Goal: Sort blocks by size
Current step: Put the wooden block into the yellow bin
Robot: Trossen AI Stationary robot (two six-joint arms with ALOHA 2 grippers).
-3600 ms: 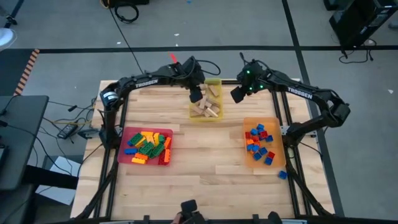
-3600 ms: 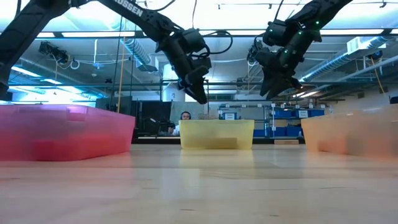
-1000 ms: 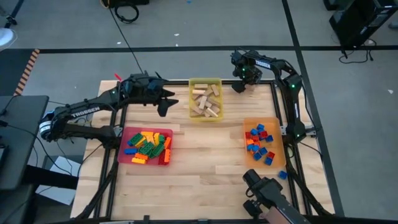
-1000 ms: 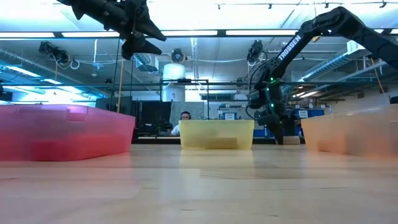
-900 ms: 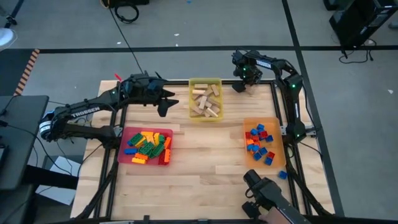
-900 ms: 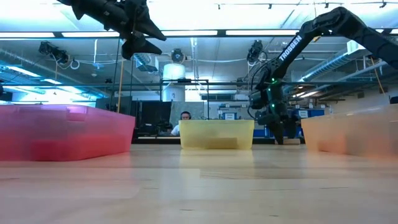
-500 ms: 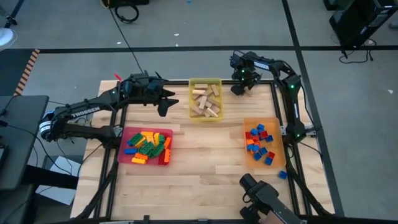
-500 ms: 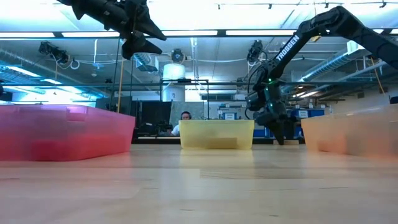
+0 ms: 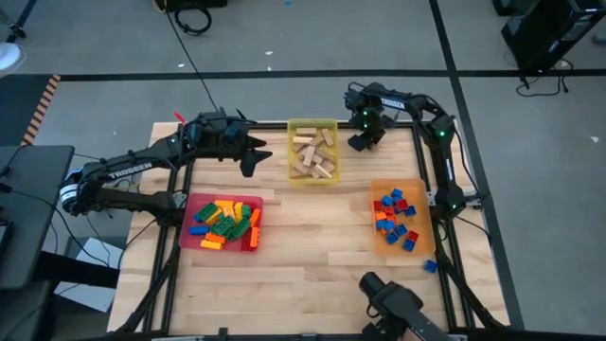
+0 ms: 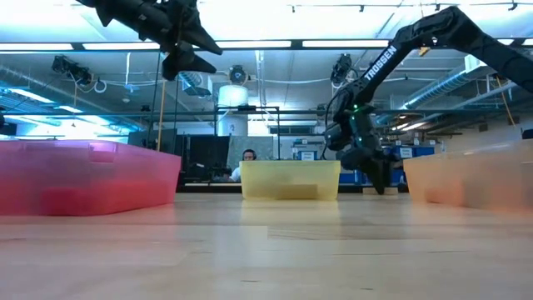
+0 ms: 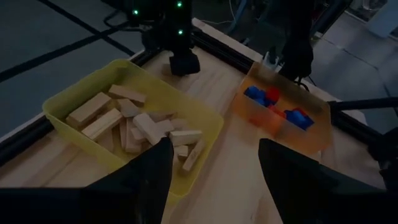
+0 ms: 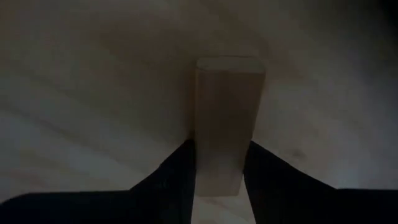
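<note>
A pale wooden bench (image 9: 312,237) framed in black rails stands in a grey-floored workshop, with shelving and ceiling lights showing behind it. Near its far right corner, the right gripper (image 9: 364,139) is down at the surface, its fingers (image 12: 177,171) closed against the two long sides of a plain tan wooden rectangular block (image 12: 225,127) lying flat on the bare wood. That block sits just beside the shallow yellow plastic tray (image 9: 312,126) of similar wooden blocks (image 9: 312,156) at the middle of the far edge. The left gripper (image 9: 250,159) hangs above the bench off the yellow tray's other side, fingers parted and empty.

Long studded bricks (image 9: 225,223) fill the red tray (image 9: 189,216) near the left edge; short red and blue studded bricks (image 9: 392,216) fill the orange tray (image 9: 420,189) by the right edge, with one small blue brick (image 9: 429,266) loose on the bench by the near right corner.

The hold looks to be at the block's near end rather than its middle, so the far end could droop or slip free on lifting. A low carry could also clip the yellow tray's rim.
</note>
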